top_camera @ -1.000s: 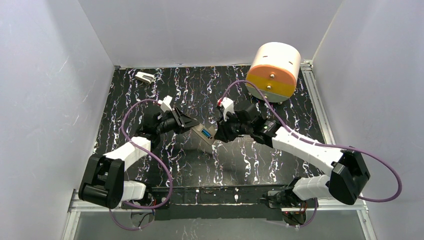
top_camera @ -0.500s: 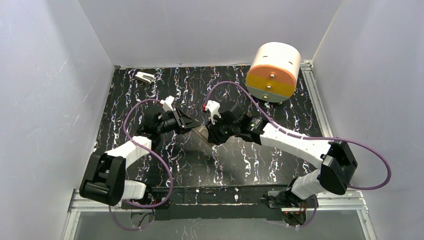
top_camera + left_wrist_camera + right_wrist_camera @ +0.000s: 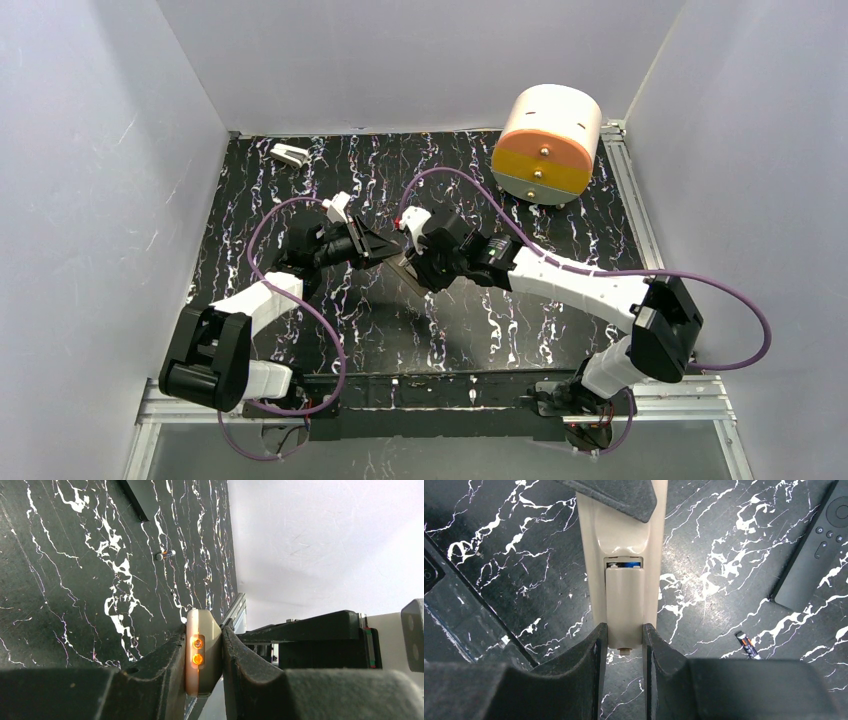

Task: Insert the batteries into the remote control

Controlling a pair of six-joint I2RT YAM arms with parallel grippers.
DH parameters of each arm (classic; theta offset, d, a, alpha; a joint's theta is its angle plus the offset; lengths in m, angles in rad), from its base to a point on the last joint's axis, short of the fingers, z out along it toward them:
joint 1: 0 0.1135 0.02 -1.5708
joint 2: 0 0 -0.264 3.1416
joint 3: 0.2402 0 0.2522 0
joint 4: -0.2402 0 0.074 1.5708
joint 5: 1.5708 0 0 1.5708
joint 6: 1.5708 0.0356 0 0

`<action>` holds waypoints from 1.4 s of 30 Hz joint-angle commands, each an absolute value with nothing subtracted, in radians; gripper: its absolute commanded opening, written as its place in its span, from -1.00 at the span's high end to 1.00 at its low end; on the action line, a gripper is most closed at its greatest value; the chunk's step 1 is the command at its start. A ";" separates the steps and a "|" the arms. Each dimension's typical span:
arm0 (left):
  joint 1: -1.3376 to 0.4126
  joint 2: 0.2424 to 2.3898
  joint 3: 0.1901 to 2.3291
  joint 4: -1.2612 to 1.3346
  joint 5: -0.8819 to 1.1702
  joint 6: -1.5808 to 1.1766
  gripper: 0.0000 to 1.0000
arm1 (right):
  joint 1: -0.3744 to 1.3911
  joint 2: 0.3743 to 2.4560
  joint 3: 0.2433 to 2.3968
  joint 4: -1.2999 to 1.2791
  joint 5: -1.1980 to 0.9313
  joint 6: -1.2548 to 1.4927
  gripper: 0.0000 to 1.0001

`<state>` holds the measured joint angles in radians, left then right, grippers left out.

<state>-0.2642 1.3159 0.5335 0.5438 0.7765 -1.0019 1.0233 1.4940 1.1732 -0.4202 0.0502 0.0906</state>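
The white remote control (image 3: 624, 535) hangs above the table between my two grippers, back side up in the right wrist view. My left gripper (image 3: 202, 632) is shut on its end with the two orange spots (image 3: 198, 650). My right gripper (image 3: 624, 630) is shut on the narrow battery cover (image 3: 624, 605), whose near end sticks out past the remote's end. A blue battery (image 3: 626, 565) shows in the gap above the cover's far edge. One loose battery (image 3: 746, 645) lies on the marbled table. In the top view the two grippers (image 3: 383, 250) (image 3: 412, 268) meet at mid-table.
A long flat black remote (image 3: 814, 545) lies on the table near the loose battery (image 3: 165, 555). A round white-and-orange drum (image 3: 548, 140) stands at the back right. A small white-and-grey block (image 3: 290, 154) sits at the back left. White walls enclose the table.
My right arm swung left and its gripper turned a little at the remote's free end, hiding from the top view the battery bay that showed blue before. The left gripper kept its hold and barely moved.
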 commanded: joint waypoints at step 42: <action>-0.268 1.339 0.560 0.670 0.966 -1.116 1.00 | 1.037 1.629 1.421 -0.630 -0.022 0.140 0.32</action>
